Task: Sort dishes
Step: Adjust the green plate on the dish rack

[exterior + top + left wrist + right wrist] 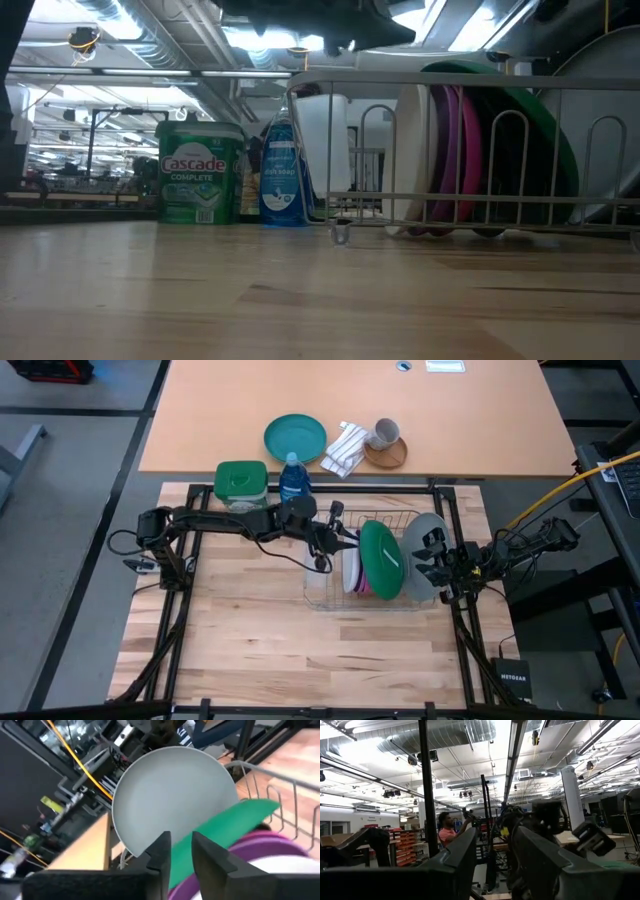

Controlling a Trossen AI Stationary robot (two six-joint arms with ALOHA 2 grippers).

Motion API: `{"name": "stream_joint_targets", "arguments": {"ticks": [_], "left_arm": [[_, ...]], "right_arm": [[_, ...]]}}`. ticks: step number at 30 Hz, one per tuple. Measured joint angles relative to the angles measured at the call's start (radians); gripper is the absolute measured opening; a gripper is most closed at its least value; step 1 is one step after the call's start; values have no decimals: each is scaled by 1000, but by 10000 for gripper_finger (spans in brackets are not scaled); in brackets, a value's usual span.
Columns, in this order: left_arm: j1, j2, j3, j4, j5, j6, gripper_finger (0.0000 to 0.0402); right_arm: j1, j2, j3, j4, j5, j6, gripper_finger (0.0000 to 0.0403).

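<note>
A wire dish rack [320,600] stands at the table's middle right. In it stand on edge a white plate [350,570], a magenta-pink plate [362,588], a large green plate [380,560] leaning over them, and a light grey plate [432,525] at the rack's right end. The low view shows a dark plate [497,160] between the pink and green ones. My left gripper [347,542] hovers at the green plate's left rim [235,825], its fingers slightly apart and empty. My right gripper [428,558] is open over the grey plate, pointing toward the room.
Behind the rack stand a green-lidded tub [241,482] and a blue soap bottle [293,480]. On the far table lie a teal plate [295,437], a cloth [345,448] and a mug [386,431]. A person [446,832] stands far off in the room.
</note>
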Motion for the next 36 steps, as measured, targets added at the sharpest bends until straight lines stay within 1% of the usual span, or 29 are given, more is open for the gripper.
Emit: {"name": "stream_joint_targets", "arguments": {"ticks": [3, 6, 10, 15, 20, 24, 29, 36], "left_arm": [[0, 0, 78, -124, -1, -46, 47], [2, 0, 152, -256, -23, -110, 27], [20, 0, 205, -373, -53, -226, 5], [51, 0, 219, -407, -55, -324, 2], [64, 47, 222, -411, -47, -398, 1], [57, 109, 262, -449, -48, -403, 1], [57, 136, 339, -520, -44, -410, 1], [58, 149, 342, -536, -46, -439, 1]], "right_arm": [[0, 0, 0, 0, 0, 0, 147], [0, 0, 0, 0, 0, 0, 147], [0, 0, 0, 0, 0, 0, 147], [0, 0, 0, 0, 0, 0, 147], [0, 0, 0, 1, 0, 0, 147], [0, 0, 0, 1, 0, 0, 147], [0, 0, 0, 1, 0, 2, 147], [0, 0, 0, 0, 0, 2, 147]]}}
